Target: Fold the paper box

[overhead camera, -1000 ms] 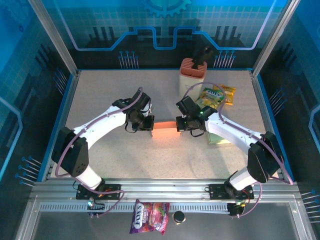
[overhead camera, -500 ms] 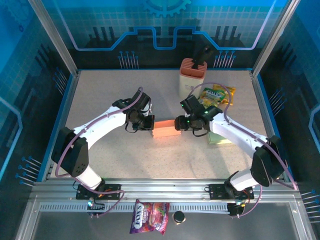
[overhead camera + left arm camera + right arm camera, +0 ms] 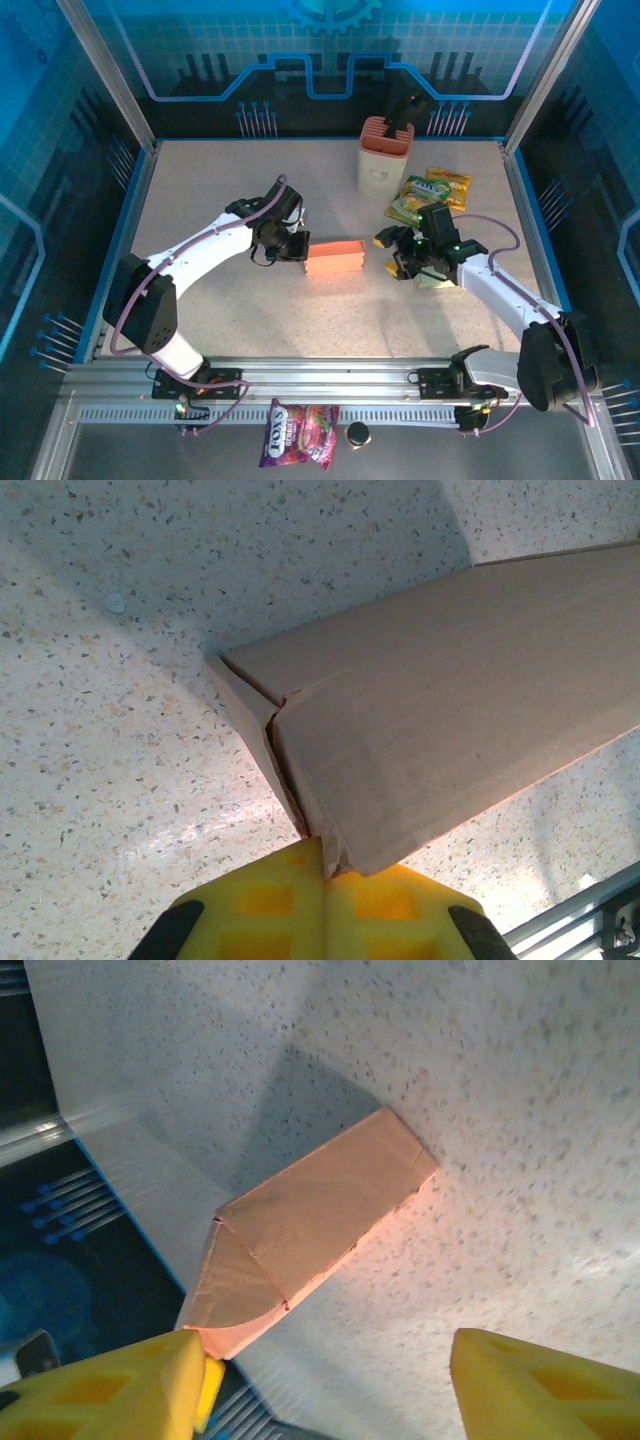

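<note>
Left hand [image 3: 325, 872] pinches paper box [image 3: 333, 258] end corner; right hand [image 3: 398, 258] spread, apart from it; unsupported far flap may spring open, thin pinch could slip

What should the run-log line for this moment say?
left jaws: shut on paper box end | right jaws: open, apart from box, off its other end | box: at middle of table
</note>
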Motion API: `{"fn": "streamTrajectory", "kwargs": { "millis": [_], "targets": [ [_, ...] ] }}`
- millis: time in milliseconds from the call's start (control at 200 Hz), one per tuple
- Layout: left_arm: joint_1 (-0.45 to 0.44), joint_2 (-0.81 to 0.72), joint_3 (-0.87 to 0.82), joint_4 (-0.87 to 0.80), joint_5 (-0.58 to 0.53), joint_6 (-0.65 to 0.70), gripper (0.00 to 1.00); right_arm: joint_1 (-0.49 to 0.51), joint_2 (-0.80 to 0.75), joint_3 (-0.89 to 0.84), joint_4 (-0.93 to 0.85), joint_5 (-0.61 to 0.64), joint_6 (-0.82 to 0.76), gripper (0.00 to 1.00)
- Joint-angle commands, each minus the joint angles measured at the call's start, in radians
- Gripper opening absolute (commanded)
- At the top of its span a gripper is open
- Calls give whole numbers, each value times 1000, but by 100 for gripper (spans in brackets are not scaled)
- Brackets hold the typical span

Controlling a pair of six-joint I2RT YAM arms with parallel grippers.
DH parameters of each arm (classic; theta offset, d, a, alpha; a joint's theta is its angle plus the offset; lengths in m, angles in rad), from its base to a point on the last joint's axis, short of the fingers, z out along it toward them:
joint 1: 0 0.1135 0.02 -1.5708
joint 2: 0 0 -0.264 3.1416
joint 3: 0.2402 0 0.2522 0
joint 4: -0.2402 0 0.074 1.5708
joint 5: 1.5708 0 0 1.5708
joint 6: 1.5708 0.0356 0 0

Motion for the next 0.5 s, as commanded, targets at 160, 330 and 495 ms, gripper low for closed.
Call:
{"fn": "streamTrajectory", "kwargs": {
  "millis": [160,330,495],
  "targets": [
    [-14,-6,14,-30,-9,24,0,17,20,-88,393,-90,303,75],
    [-16,5,29,-35,-11,26,0,36,77,-76,401,-132,283,76],
    [-17,8,35,-37,-11,27,0,57,122,-62,396,-145,254,76]
  ]
}}
